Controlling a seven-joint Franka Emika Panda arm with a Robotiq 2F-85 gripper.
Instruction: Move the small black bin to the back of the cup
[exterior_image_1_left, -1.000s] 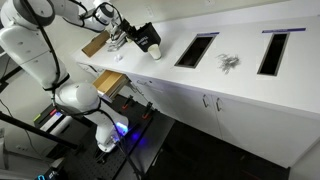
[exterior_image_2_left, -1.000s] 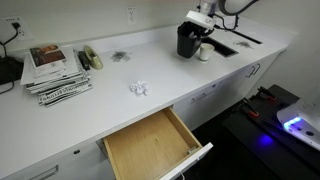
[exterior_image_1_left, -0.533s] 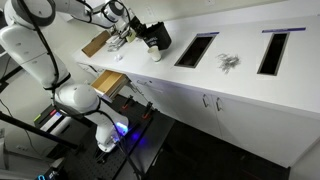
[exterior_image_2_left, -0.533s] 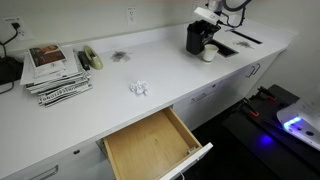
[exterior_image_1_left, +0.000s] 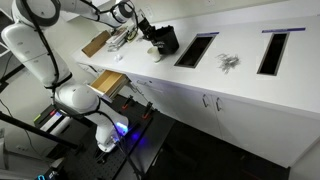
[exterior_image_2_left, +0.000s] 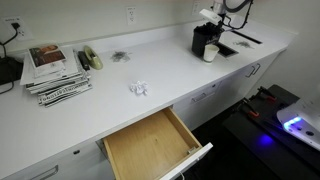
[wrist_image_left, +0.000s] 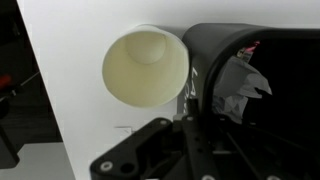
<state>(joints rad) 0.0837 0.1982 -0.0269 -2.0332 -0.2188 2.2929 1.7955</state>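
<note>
The small black bin (exterior_image_2_left: 203, 41) stands on the white counter, held by one wall in my gripper (exterior_image_2_left: 208, 20). In an exterior view the bin (exterior_image_1_left: 166, 39) is next to the near end of a dark cut-out. The tiny white cup (exterior_image_2_left: 211, 54) stands upright right beside the bin, toward the counter's front edge. In the wrist view the cup (wrist_image_left: 145, 65) is seen from above, empty, touching or nearly touching the bin (wrist_image_left: 270, 60), which holds crumpled paper (wrist_image_left: 240, 82). My gripper (wrist_image_left: 189, 105) is shut across the bin's wall.
Two long dark countertop cut-outs (exterior_image_1_left: 196, 48) (exterior_image_1_left: 272, 50) with small grey metal pieces (exterior_image_1_left: 229, 62) between them. A drawer (exterior_image_2_left: 152, 146) stands open below the counter. Magazines (exterior_image_2_left: 55, 68), crumpled paper (exterior_image_2_left: 138, 88) and a brown board (exterior_image_1_left: 95, 44) lie on the counter.
My gripper has carried the black bin along the counter toward the cut-out and the wall side. The cup has shifted slightly toward the counter's front edge.
</note>
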